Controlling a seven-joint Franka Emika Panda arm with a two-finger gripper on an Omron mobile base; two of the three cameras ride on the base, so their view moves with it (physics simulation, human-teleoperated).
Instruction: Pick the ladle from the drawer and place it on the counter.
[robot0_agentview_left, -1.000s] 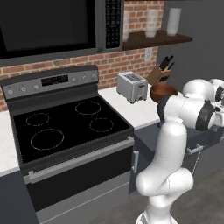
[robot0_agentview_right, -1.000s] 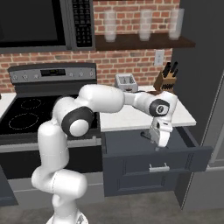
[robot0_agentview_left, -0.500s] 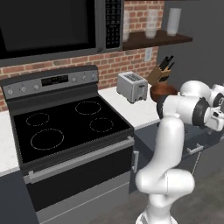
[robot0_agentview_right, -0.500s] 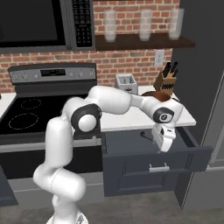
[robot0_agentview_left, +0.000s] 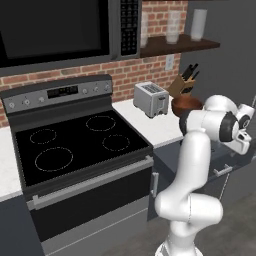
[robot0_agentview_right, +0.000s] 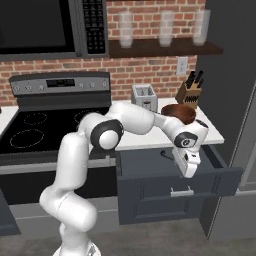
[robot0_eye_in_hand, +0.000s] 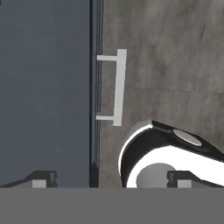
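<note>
Hand view — gripper (robot0_eye_in_hand: 109, 179) jaws spread wide, empty, above drawer (robot0_eye_in_hand: 48, 96) front

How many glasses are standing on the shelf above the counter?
3, in a row on the wooden shelf: left glass, middle glass, and right glass near the shelf's right end. None looks hidden behind another.
</note>
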